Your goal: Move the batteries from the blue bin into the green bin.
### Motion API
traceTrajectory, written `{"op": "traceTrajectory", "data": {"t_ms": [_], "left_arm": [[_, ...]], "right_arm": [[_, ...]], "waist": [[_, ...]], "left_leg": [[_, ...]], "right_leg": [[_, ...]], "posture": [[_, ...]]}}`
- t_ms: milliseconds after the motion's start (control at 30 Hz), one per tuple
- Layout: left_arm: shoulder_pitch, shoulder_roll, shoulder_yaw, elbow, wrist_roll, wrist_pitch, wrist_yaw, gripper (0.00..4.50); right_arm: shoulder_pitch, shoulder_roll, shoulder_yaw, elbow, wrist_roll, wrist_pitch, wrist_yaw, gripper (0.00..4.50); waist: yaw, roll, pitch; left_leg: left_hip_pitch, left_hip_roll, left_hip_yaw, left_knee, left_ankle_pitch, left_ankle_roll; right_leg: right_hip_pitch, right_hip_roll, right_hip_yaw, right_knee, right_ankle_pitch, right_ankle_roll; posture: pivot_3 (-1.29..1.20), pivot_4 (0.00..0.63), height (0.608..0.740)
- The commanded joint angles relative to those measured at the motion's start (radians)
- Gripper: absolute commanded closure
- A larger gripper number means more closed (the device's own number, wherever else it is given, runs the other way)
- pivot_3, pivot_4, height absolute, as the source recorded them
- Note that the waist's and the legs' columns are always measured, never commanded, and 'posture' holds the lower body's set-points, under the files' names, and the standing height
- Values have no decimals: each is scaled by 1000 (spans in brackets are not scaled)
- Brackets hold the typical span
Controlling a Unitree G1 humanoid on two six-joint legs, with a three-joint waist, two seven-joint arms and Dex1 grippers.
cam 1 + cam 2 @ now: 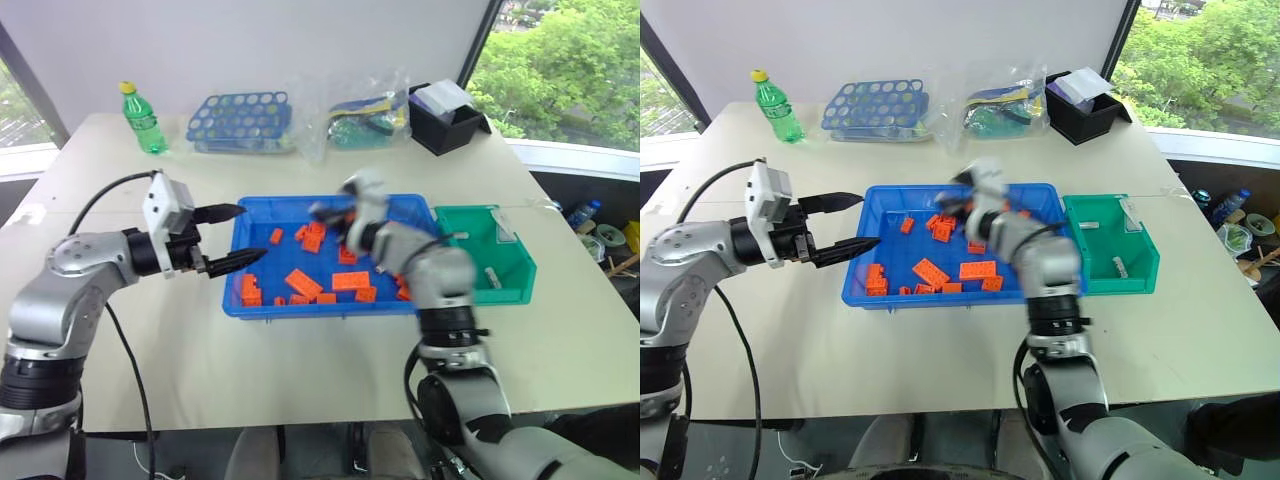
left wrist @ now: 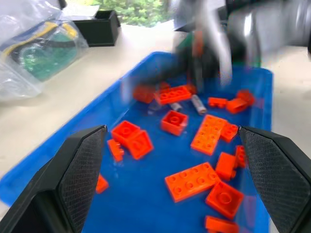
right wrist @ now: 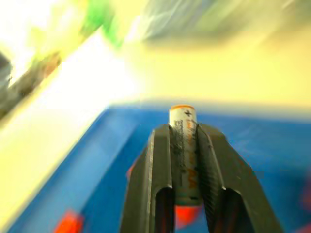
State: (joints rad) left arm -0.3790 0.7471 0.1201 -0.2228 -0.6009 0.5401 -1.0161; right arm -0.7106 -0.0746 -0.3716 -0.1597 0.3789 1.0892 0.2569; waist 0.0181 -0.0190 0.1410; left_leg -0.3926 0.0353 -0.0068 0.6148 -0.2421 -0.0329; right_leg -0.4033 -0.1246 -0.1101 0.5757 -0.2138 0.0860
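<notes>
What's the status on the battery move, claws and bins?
Right claw shut on a battery, above the blue bin. Left claw open, by the bin's left rim. More batteries among orange bricks. Green bin path clear.

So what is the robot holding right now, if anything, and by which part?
The right gripper pinches one battery by the sides of its body, plus end poking past the fingers. The left gripper holds nothing.
</notes>
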Motion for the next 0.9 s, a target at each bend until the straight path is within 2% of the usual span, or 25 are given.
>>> {"op": "traceTrajectory", "data": {"t_ms": [33, 133, 367, 467, 567, 700, 800, 900], "left_arm": [[-54, -17, -28, 25, 5, -20, -20, 0], [-101, -39, -57, 68, 17, -33, -39, 0], [-177, -71, -96, 141, 44, -60, -73, 0], [-190, -79, -104, 158, 52, -68, -85, 0], [-194, -83, -106, 163, 58, -71, -90, 0], [-185, -81, -98, 151, 60, -67, -93, 0], [-171, -76, -89, 135, 58, -62, -90, 0], [-155, -71, -82, 119, 56, -57, -85, 0]], "right_arm": [[52, -90, -183, -145, 43, 138, -76, 4369], [126, -195, -240, -193, 54, 207, -68, 4369], [234, -279, -267, -175, 46, 202, -68, 4369], [230, -260, -276, -161, 60, 193, -80, 2777], [255, -304, -204, -163, 32, 151, -66, 1526], [269, -380, -72, -241, 32, 84, -12, 1526], [252, -365, 26, -320, 83, 121, 18, 1526], [254, -358, 186, -334, 65, 87, 39, 1526]], "waist": [[1, 0, 0], [-5, 1, 0], [-31, 2, 0], [-30, 2, 0], [-27, 2, 0], [-25, 5, 2], [-30, 4, 2], [-31, 4, 2]], "left_leg": [[0, 0, 0, 0, 0, 0], [0, 0, 1, 0, 0, 0], [2, 2, 4, -3, 0, 1], [1, 2, 4, -2, 0, 1], [1, 2, 3, -1, 0, 1], [0, 1, 3, -2, 0, 1], [-1, 1, 4, -2, 0, 1], [-1, 2, 4, -2, 0, 1]], "right_leg": [[0, 0, 0, 0, -1, 1], [0, 0, 0, -2, -2, 3], [2, 0, 0, 1, -2, 3], [1, 0, 0, 0, -2, 3], [1, 0, 0, -1, -2, 3], [0, 0, 0, -8, -2, 3], [1, 0, 0, -11, -2, 3], [3, 0, 0, -11, -2, 3]], "posture": [[0, 150, 723], [0, 150, 723], [0, 150, 723], [0, 150, 723], [0, 150, 723], [0, 150, 723], [0, 150, 723], [0, 150, 723]]}}
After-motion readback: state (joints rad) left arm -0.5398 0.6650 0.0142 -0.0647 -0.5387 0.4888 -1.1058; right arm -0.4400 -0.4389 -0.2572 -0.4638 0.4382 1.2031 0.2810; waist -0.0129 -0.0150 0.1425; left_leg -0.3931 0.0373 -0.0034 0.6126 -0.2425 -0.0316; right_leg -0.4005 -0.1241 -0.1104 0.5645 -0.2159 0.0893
